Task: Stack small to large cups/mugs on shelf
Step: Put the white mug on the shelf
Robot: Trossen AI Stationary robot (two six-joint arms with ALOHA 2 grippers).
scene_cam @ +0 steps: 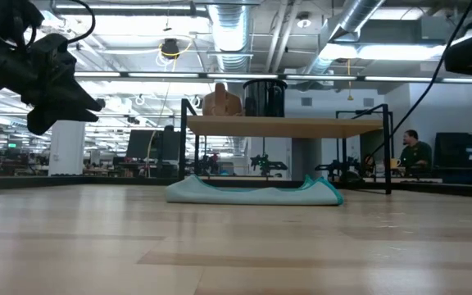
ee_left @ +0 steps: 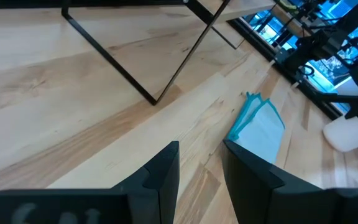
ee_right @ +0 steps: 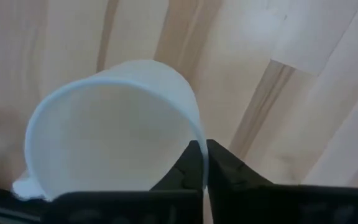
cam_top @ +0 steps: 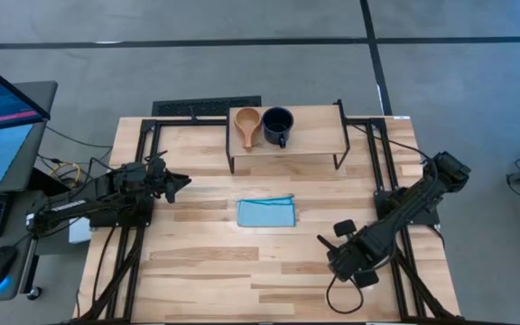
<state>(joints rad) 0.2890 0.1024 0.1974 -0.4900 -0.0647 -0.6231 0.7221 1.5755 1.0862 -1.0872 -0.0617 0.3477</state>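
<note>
Desk (cam_top: 197,271); shelf (cam_top: 314,135) at rear edge, carrying navy mug (cam_top: 277,125) beside wooden cup (cam_top: 247,122). Right claw (ee_right: 202,163) pinching white mug (ee_right: 110,124) rim, front right. Left claw (ee_left: 199,177) hovering slightly parted, holding nothing.

The left arm lies stretched along the left side of the counter, its left claw (cam_top: 177,183) pointing toward the middle, raised off the surface and holding nothing, the two dark fingers (ee_left: 160,177) parted by a narrow gap. The right arm reaches from the right edge down toward the near right part of the counter, elbow out to the side, wrist bent low. The right claw (ee_right: 202,163) is pinched closed on the thin rim of the white mug (ee_right: 114,134).
</note>
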